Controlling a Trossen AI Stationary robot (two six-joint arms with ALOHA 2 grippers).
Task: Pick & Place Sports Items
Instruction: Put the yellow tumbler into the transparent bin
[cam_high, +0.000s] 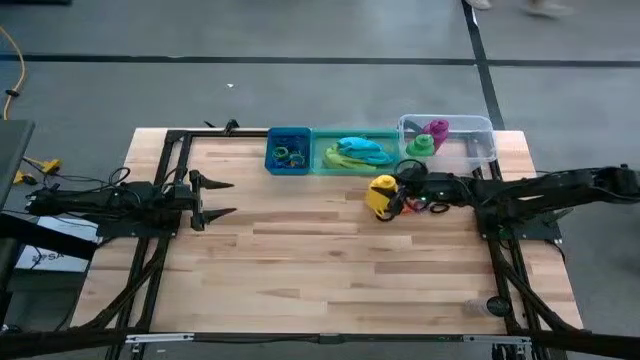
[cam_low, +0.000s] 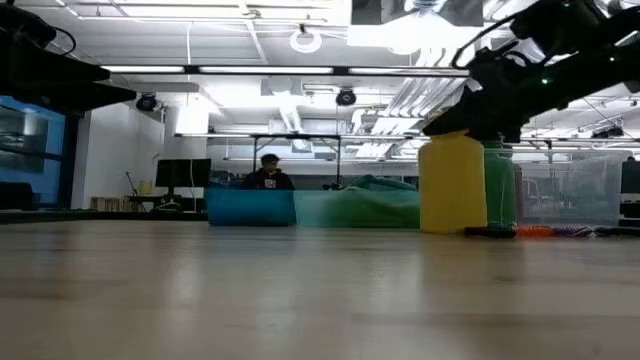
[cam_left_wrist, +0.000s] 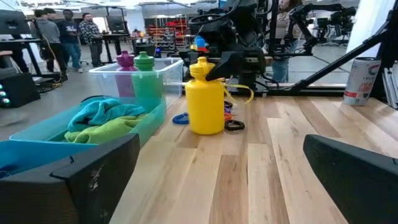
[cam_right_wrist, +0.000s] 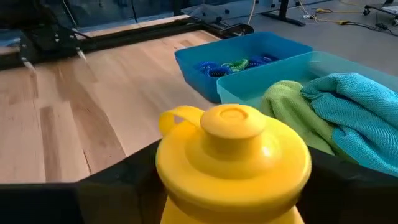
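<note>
A yellow bottle (cam_high: 381, 195) (cam_left_wrist: 204, 102) stands upright on the wooden table, just in front of the green bin. My right gripper (cam_right_wrist: 233, 196) reaches in from the table's right and is shut on it. Small rubbery rings (cam_high: 432, 206) (cam_left_wrist: 234, 125) lie on the table beside the bottle's base. A purple bottle (cam_high: 438, 130) and a green bottle (cam_high: 420, 145) stand in the clear bin (cam_high: 480, 150). A teal cloth (cam_right_wrist: 360, 112) and a lime-green cloth (cam_right_wrist: 289, 109) lie in the green bin (cam_high: 322, 160). My left gripper (cam_high: 222, 198) waits open at the table's left. My right gripper holds the yellow bottle between its two fingers (cam_right_wrist: 118, 186), one on each side of the bottle's upper body (cam_right_wrist: 180, 186) below the cap. The fingers come from the table's right, slanting slightly down. The bottle stands upright with its base (cam_low: 452, 228) on the table.
A blue bin (cam_high: 288, 152) with more rings stands left of the green bin, along the far edge. A white can (cam_left_wrist: 360, 81) stands near the table's right front corner. The wood between the two arms is bare. People stand in the room beyond.
</note>
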